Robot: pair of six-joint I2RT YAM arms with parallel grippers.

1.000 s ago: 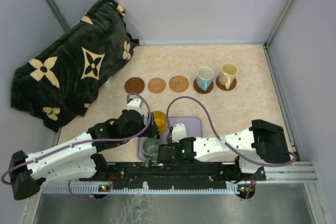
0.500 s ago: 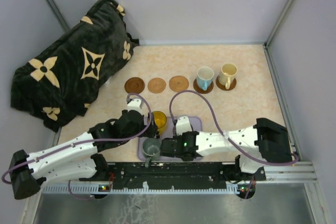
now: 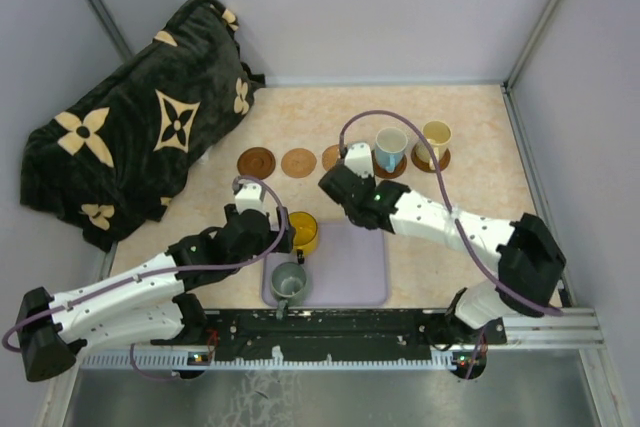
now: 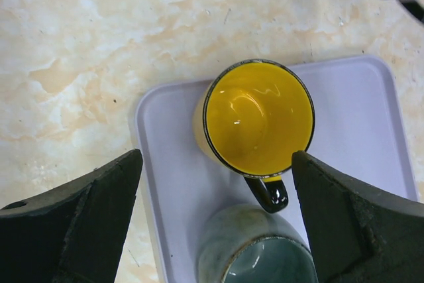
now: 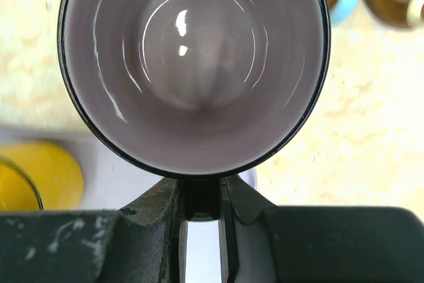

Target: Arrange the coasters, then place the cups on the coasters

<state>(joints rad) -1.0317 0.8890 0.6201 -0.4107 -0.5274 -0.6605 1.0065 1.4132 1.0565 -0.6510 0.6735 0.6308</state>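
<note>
Your R gripper is clenched on the handle of the mauve cup, mouth up, over the bench btw the far edge of the lavender tray and the coaster row, next to the half-hidden 3rd coaster. Your L gripper is released, jaws spread wide left of the yellow cup at the tray's far-left corner, w/ the grey-green cup just nearer, at the near-left corner. Toward the bench's far edge, 3 bare coasters lie left in the row, while the blue cup and cream cup each sit on one at the right end.
</note>
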